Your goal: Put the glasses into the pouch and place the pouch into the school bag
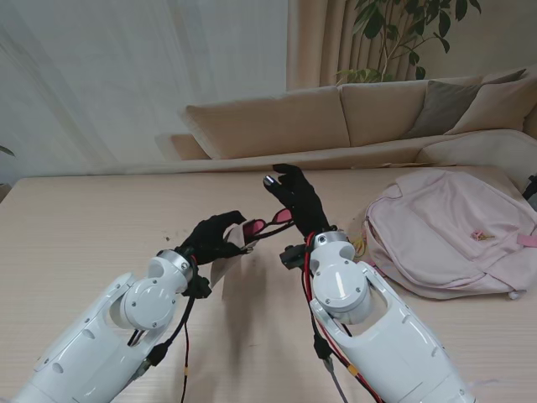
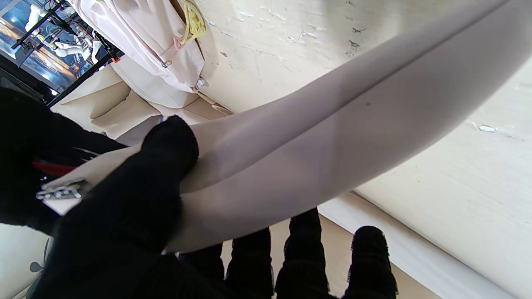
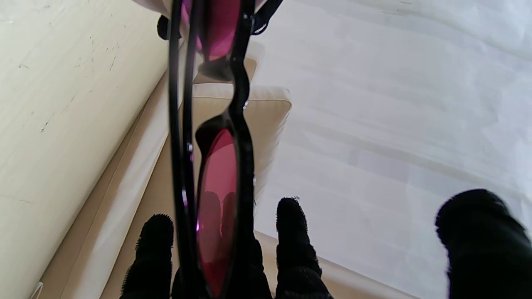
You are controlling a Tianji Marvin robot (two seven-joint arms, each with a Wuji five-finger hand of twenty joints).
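Glasses [image 1: 270, 222] with pink lenses hang between the two hands above the table [image 1: 75, 235], gripped at one end by the right hand [image 1: 295, 200]. Left hand [image 1: 214, 238] pinches the pale pouch [image 1: 228, 262] just beside them. School bag [image 1: 453, 235] lies well apart beyond the right hand.

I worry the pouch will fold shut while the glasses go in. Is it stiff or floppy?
Probably fairly stiff: the pouch stands out from the left hand in a smooth panel, like firm leather. It looks light, pinched by the fingers alone. Its mouth is unlikely to sag shut.
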